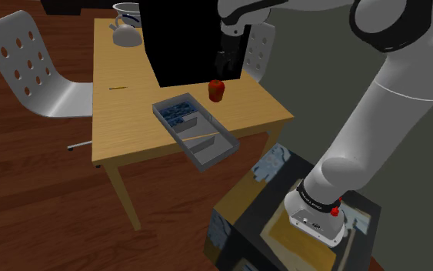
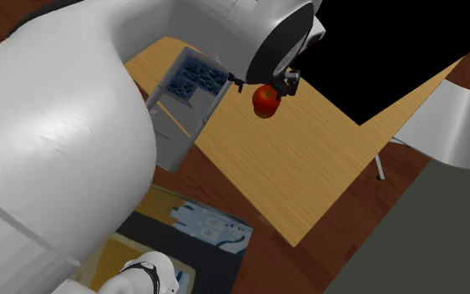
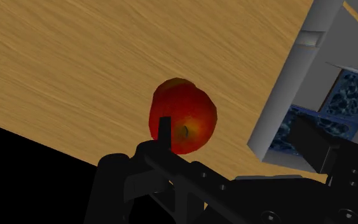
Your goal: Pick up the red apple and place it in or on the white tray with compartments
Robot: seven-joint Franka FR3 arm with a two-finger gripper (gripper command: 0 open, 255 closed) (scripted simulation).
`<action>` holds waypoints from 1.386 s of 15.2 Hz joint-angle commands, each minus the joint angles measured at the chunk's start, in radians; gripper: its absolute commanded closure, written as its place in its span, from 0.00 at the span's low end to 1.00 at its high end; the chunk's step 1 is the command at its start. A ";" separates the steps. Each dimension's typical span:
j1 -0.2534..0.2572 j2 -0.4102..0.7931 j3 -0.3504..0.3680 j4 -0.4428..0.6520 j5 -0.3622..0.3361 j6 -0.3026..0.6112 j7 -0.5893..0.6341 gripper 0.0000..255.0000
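Lots of blocked sightlines on this one. In the second exterior view the arm (image 2: 58,150) is eating most of the frame and covering part of the grey tray (image 2: 193,107). In the shoulder view a black area (image 1: 184,38) is cutting off the far part of the table (image 1: 130,131) and stopping just short of the kettle (image 1: 124,34). From the wrist, the tray is running off the side past one corner.

The red apple (image 1: 217,90) is looking like it's sitting on the wood just in front of that black area. It's near the tray's far corner but apart from it, with bare wood between them. The gripper (image 1: 228,71) is hanging right above it. In the wrist view I'm seeing the fingers (image 3: 165,130) standing apart, one overlapping the apple's side and the other well off toward the tray. So the claw is spread and pinching nothing.

Room-wise, the tray is lying at a slant and its near end is poking out over the table's front edge. The apple is getting some open tabletop toward the shoulder view's right before the edge there.

The shoulder view is giving me the white chair (image 1: 30,69) and a thin yellow stick (image 1: 117,88) on the table. The wrist view is giving me the blue patterned stuff (image 3: 349,95) in the tray's end compartment up close.
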 commanded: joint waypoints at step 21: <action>-0.021 0.201 0.000 0.123 0.054 0.086 -0.045 1.00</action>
